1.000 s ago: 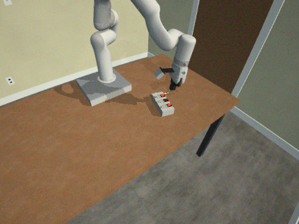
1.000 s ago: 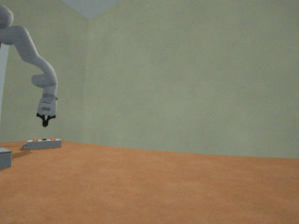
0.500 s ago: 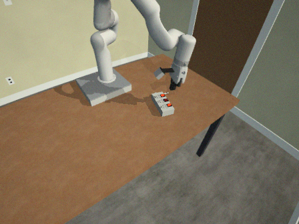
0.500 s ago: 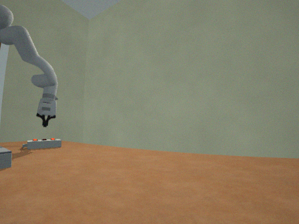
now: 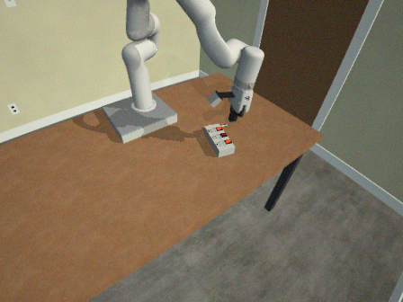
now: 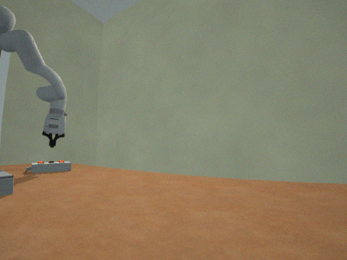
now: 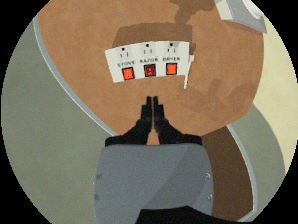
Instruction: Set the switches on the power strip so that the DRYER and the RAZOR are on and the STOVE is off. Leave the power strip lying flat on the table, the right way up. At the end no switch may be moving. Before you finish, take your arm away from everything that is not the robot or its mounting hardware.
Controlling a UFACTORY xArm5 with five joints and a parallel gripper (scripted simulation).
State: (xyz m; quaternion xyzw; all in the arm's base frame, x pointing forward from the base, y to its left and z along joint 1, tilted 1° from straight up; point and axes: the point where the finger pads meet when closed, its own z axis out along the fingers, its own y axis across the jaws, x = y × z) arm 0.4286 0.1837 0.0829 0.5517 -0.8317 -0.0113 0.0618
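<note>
My closed, empty black fingers [image 5: 233, 116] [image 6: 53, 143] hover above and just beside the white three-switch power strip [image 5: 219, 143] [image 6: 51, 167] [image 7: 115, 73] flat on the desk [image 5: 148, 189] [image 6: 186, 217] [image 7: 80, 35]; sloppy lateral aim could hit lit DRYER instead of dark RAZOR, or pressing off-centre could tip it.

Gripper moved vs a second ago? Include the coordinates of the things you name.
No. In the top and exterior views the gripper [image 5: 233, 119] [image 6: 52, 145] [image 7: 152, 103] shows no visible shift against the strip [image 5: 226, 152] [image 6: 51, 168] [image 7: 135, 52].
</note>
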